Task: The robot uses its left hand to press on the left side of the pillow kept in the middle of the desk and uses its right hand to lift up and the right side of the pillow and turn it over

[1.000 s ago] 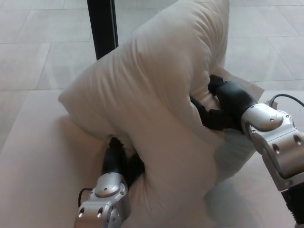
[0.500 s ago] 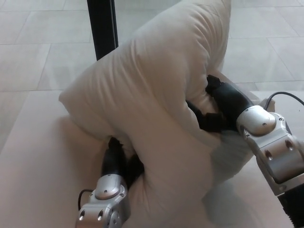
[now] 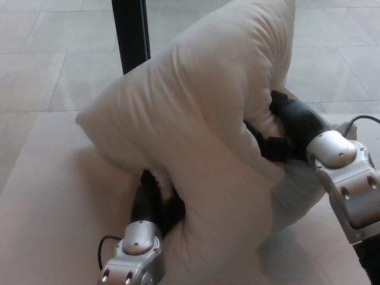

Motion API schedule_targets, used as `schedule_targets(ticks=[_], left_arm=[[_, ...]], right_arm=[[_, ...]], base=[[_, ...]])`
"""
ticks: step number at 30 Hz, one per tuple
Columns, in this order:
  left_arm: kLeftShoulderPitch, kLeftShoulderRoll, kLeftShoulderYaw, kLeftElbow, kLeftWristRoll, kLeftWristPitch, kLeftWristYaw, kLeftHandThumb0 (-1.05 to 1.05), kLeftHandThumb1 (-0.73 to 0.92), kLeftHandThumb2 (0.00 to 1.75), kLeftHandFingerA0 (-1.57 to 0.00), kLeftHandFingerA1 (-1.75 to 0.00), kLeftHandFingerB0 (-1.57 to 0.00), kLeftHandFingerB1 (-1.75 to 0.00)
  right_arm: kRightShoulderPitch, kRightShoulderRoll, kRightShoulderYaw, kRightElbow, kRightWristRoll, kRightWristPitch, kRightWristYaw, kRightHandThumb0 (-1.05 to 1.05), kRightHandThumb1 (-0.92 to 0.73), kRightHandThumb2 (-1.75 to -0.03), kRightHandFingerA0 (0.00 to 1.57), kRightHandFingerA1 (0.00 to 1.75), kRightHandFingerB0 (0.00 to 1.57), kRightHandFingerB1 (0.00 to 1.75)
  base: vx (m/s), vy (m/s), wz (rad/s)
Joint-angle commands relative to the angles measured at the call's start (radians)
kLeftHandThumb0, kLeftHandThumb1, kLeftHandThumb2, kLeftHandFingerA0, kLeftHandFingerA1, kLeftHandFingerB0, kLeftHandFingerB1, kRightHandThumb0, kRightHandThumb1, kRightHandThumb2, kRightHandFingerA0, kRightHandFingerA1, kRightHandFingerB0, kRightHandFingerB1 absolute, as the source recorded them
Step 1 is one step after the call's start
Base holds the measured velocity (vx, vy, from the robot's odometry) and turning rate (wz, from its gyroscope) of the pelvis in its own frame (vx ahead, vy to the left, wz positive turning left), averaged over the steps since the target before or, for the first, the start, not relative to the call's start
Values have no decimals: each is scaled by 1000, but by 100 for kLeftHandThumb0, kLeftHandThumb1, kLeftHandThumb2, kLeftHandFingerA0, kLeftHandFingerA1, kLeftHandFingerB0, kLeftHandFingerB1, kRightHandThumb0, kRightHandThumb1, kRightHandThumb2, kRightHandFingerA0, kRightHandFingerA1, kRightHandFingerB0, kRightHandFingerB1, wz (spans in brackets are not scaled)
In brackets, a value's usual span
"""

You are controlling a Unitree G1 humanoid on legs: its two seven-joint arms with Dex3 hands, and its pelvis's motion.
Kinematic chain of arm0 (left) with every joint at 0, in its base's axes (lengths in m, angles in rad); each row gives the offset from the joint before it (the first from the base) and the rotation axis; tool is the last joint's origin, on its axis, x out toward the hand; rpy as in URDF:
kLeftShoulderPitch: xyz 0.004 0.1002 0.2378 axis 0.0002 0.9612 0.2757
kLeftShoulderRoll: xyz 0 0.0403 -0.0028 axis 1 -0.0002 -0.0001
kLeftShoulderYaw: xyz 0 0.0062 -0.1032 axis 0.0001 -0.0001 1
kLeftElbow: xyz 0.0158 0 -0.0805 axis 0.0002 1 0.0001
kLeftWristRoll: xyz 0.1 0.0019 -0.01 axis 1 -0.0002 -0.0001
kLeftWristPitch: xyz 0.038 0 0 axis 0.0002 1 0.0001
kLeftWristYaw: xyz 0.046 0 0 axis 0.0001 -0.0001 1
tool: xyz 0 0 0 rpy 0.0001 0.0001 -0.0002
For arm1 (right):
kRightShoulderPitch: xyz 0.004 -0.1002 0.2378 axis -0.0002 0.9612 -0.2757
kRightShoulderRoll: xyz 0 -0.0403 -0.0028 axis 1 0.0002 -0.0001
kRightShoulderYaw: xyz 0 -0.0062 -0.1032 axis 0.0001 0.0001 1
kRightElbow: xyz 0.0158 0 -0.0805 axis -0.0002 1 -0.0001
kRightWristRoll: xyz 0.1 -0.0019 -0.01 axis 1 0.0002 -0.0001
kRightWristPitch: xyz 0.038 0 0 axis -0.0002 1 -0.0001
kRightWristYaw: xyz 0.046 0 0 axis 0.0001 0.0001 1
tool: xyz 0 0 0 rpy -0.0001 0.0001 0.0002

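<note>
- A pale bench [image 3: 41,196] fills the lower part of the view; tiled floor [image 3: 53,53] and a black post [image 3: 132,32] lie beyond it.
- A large white pillow [image 3: 196,130] stands mid-bench, reared up and folded over itself, so it appears to be partway through the flip.
- The right hand [image 3: 285,127], black with a silver wrist, is buried in the pillow's raised right side, gripping the fabric to hold that side aloft.
- The left hand [image 3: 151,199] is tucked under the overhanging fold, apparently pinning the low left side as a pivot. Its fingers are hidden, so I cannot tell their spread.
</note>
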Motion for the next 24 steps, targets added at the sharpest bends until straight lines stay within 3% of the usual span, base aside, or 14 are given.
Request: schedule_targets(ticks=[1,2,3,5,6,10,11,17,22,23,24], left_arm=[[122,3,-108,-54,-122,177,-260,-71,65,59,-52,-71,0,0],[123,11,-80,-67,-140,194,-257,-71,65,59,-52,-71,0,0],[149,65,-23,-110,-162,186,-271,-73,65,60,-54,-61,0,-5],[154,135,35,-150,-185,200,-293,-75,65,60,-52,-62,0,-1],[155,147,52,-155,-194,214,-291,-79,51,89,-51,-68,0,-10],[151,252,187,-164,-265,264,-322,-73,45,86,-45,-64,0,-14],[154,265,187,-170,-259,268,-321,-75,58,58,-53,-54,0,-21],[165,355,244,-218,-309,312,-375,-71,59,58,-52,-55,0,-14],[214,431,315,-215,-332,259,-424,-79,57,60,-56,-57,0,-26],[224,457,335,-211,-329,254,-429,-88,46,89,-44,-61,-9,-11],[246,494,375,-207,-342,247,-449,-81,43,89,-43,-60,-5,-13]], right_arm=[[40,127,-137,-35,320,166,230,-63,-39,-79,53,65,19,45],[33,114,-164,-33,328,164,232,-63,-39,-79,53,65,19,45],[25,66,-254,-46,359,150,235,-59,-57,-57,46,45,26,35],[9,41,-387,-53,402,159,198,-57,-54,-56,42,51,26,33],[7,31,-412,-52,409,163,198,-66,-46,-80,30,57,17,44],[14,-45,-567,-34,434,145,181,-65,-45,-80,26,55,15,41],[25,-53,-586,-34,439,146,188,-63,-45,-80,29,57,15,41],[82,-154,-664,-29,432,168,231,-63,-45,-79,28,56,19,43],[153,-259,-745,8,450,164,286,-61,-46,-77,23,53,17,40],[166,-288,-780,22,462,181,291,-54,-57,-58,18,44,23,30],[191,-331,-825,38,467,182,296,-53,-58,-59,19,44,25,30]], base=[[0,0,0],[0,0,0],[0,0,0],[0,0,0],[0,0,0],[0,0,0],[0,0,0],[0,0,0],[0,0,0],[0,0,0],[0,0,0]])
